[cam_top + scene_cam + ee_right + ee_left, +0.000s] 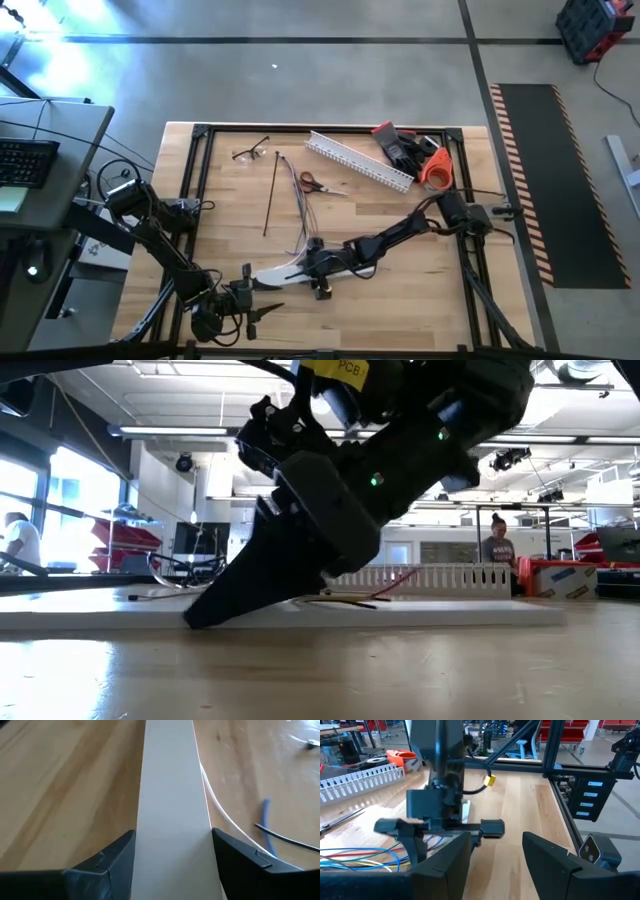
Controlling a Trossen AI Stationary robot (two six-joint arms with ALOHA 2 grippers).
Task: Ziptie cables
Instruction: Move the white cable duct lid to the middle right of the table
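The cables (301, 214) lie loose on the wood near the table's middle, and their red, blue and white strands (360, 856) show in the left wrist view. The thin black ziptie (271, 195) lies straight to their left. My right gripper (317, 268) reaches in from the table's right and is shut on a flat white cover strip (280, 270) that lies at the cables' near end. My left gripper (260, 294) is open near the table's near edge, by the strip's left end; it touches nothing, and its fingers (447, 865) point toward the right gripper. My right gripper (173, 851) has the white cover strip's two long edges (142, 820) between its fingers, which point along the strip. The fingers (215, 605) come slanting down from above and the right. The strip (430, 615) lies flat on the table.
Red-handled scissors (312, 183), a white slotted duct (360, 160) and a pair of glasses (250, 152) lie toward the far edge. Dark and orange items (415, 155) sit at the far right corner. A black frame (200, 180) borders the table. A person (497, 540) stands in the room behind.
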